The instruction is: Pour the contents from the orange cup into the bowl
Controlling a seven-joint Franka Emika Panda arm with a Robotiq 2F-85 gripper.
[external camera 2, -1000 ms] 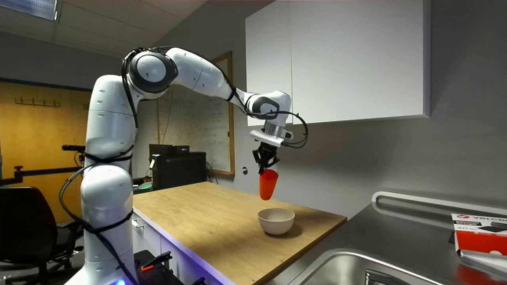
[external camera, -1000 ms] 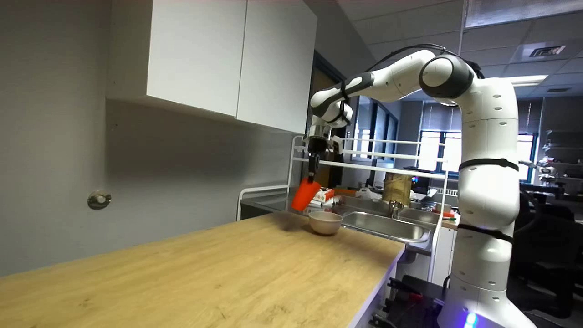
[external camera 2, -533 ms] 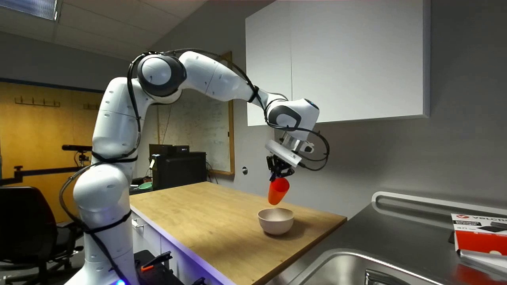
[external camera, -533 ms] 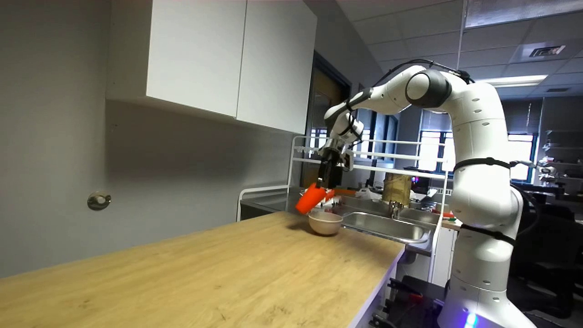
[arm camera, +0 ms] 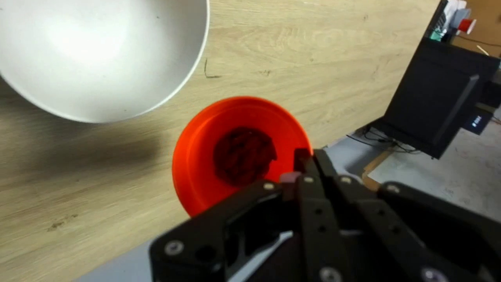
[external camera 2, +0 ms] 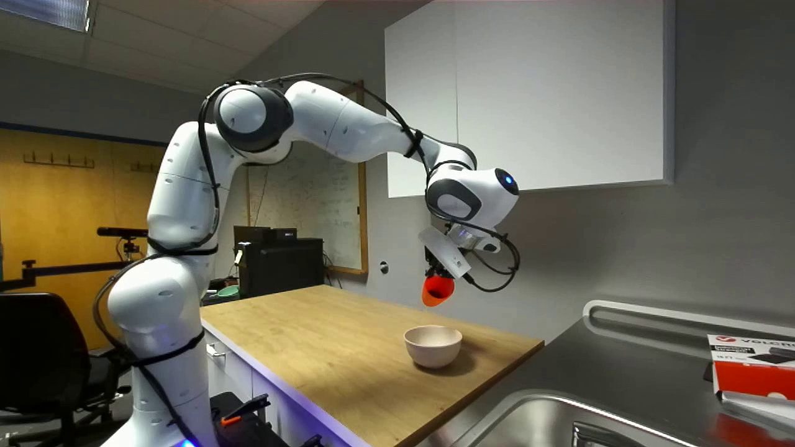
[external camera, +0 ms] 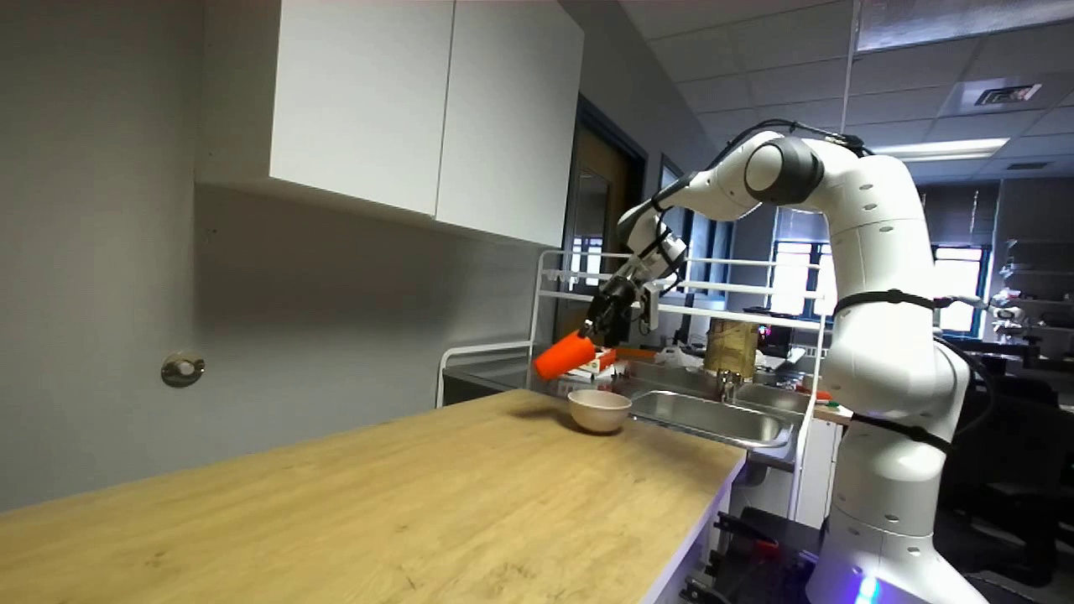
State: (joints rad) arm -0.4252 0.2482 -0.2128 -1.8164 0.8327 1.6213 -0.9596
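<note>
The orange cup (external camera: 564,356) hangs tilted in the air, its mouth partly toward the bowl's side. It is also in an exterior view (external camera 2: 438,293), its mouth facing that camera. In the wrist view I look into the cup (arm camera: 201,156); dark pieces lie at its bottom. My gripper (arm camera: 313,158) is shut on the cup's rim, one finger inside and one outside. The pale bowl (external camera 2: 433,349) stands upright on the table, below and to one side of the cup. In the wrist view the bowl (arm camera: 98,58) is at upper left, apart from the cup, its visible inside bare.
The wooden table (external camera: 419,503) ends close to the bowl, beside a dark counter (external camera 2: 621,366) with a steel sink (external camera: 713,417). A white rack (external camera: 730,314) stands there. A white wall cabinet (external camera 2: 546,93) hangs above. A red and white box (external camera 2: 754,372) lies on the counter.
The arm has reached farther out, and the wrist has tipped. The cup has swung from steep to much nearer horizontal, its mouth turning toward the bowl's side. The bowl has not moved.
</note>
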